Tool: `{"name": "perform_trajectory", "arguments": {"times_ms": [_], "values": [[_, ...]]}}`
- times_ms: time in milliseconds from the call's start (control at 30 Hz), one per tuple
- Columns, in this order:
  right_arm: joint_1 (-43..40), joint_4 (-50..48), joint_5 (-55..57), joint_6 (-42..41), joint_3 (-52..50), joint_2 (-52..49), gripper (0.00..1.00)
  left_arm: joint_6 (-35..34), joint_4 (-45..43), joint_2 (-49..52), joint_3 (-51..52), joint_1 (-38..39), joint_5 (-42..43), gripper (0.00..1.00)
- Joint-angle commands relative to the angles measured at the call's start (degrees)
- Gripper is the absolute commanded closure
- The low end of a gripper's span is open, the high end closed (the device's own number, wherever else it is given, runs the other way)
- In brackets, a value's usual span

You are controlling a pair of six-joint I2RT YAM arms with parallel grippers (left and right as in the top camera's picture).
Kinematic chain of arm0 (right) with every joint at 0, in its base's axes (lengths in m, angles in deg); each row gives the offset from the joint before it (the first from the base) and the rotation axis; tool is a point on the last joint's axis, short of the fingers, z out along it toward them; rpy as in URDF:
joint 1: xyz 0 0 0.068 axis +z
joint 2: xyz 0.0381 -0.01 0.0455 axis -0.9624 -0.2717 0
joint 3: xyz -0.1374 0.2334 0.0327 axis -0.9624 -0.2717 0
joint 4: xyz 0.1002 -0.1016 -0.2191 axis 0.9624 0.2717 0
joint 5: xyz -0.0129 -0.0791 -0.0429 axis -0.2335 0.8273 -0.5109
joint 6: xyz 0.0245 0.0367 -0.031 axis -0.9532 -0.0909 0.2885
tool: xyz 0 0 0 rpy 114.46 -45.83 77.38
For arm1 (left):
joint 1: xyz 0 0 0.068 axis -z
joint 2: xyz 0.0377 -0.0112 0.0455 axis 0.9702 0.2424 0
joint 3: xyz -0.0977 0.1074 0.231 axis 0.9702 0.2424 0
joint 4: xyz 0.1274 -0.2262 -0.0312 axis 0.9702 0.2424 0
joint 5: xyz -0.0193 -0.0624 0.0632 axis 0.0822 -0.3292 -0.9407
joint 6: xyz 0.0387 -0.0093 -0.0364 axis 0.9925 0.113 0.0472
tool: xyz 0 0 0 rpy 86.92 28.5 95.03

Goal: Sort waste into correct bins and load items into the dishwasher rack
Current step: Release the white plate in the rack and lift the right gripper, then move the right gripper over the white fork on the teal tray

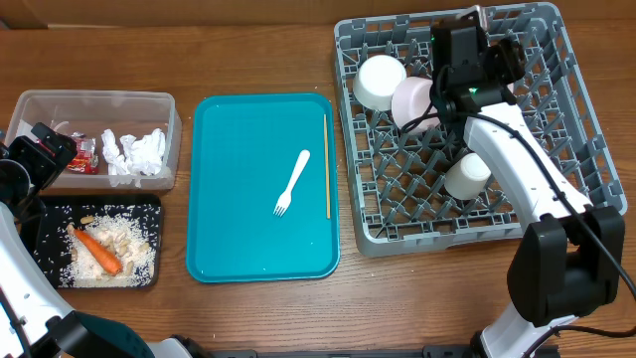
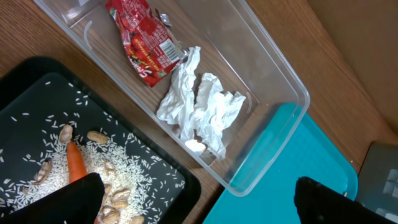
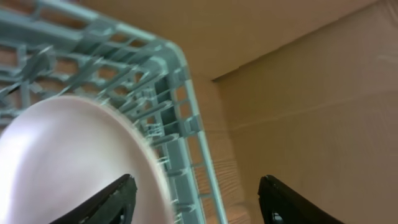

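The grey dishwasher rack (image 1: 556, 149) holds a white bowl (image 1: 378, 82), a white plate (image 1: 413, 102) leaning on its pegs, and a small white cup (image 1: 465, 176). My right gripper (image 1: 442, 94) hovers over the plate. In the right wrist view it (image 3: 194, 183) is open, with the plate's (image 3: 56, 162) rim between the spread fingers and nothing pinched. The white fork (image 1: 292, 182) and a chopstick (image 1: 327, 164) lie on the teal tray (image 1: 238, 229). My left gripper (image 2: 199, 186) is open, above the gap between the clear tub (image 2: 273, 81) and the black tray (image 2: 186, 177).
The clear tub (image 1: 60, 104) contains the red wrapper (image 2: 146, 40) and the crumpled tissue (image 2: 202, 106). The black tray (image 1: 40, 224) holds the carrot (image 1: 97, 251), rice (image 2: 134, 158) and some nut-like scraps. Bare wooden table surrounds everything.
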Motion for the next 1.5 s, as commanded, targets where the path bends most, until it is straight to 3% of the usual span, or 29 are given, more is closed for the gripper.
{"name": "perform_trajectory", "arguments": {"times_ms": [0,333,500,800,900,1000,1133,1367,1467], "values": [[1.3,-2.1,7.5,-4.4,0.0,2.8,0.33,-0.3,0.0,0.1,-1.3,0.0,-0.4,0.00],[10.4,1.2,0.2,-10.4,0.0,13.3,0.33,-0.3,0.0,0.1,-1.3,0.0,-0.4,0.00],[16.7,9.1,-18.0,-20.0,0.0,18.3,0.33,-0.3,0.0,0.1,-1.3,0.0,-0.4,0.00],[22.0,24.3,-57.4,-50.7,-0.3,19.1,0.35,-0.3,0.0,0.1,-1.3,0.0,-0.4,0.00],[23.9,25.7,-64.9,-54.4,-1.5,17.8,0.39,-0.3,0.0,0.1,-1.3,0.0,-0.4,0.00],[27.2,25.5,-65.3,-56.9,-2.9,15.6,0.41,-0.3,0.0,0.1,-1.3,0.0,-0.4,0.00],[31.0,25.0,-63.6,-59.2,-3.8,13.0,0.52,-0.3,0.0,0.1,-1.3,0.0,-0.4,0.00],[37.1,24.2,-50.9,-67.5,-3.8,6.3,0.65,-0.3,0.0,0.1,-1.3,0.0,-0.4,0.00],[38.1,22.9,-46.4,-71.8,-3.8,3.0,0.65,-0.3,0.0,0.1,-1.3,0.0,-0.4,0.00]]}}
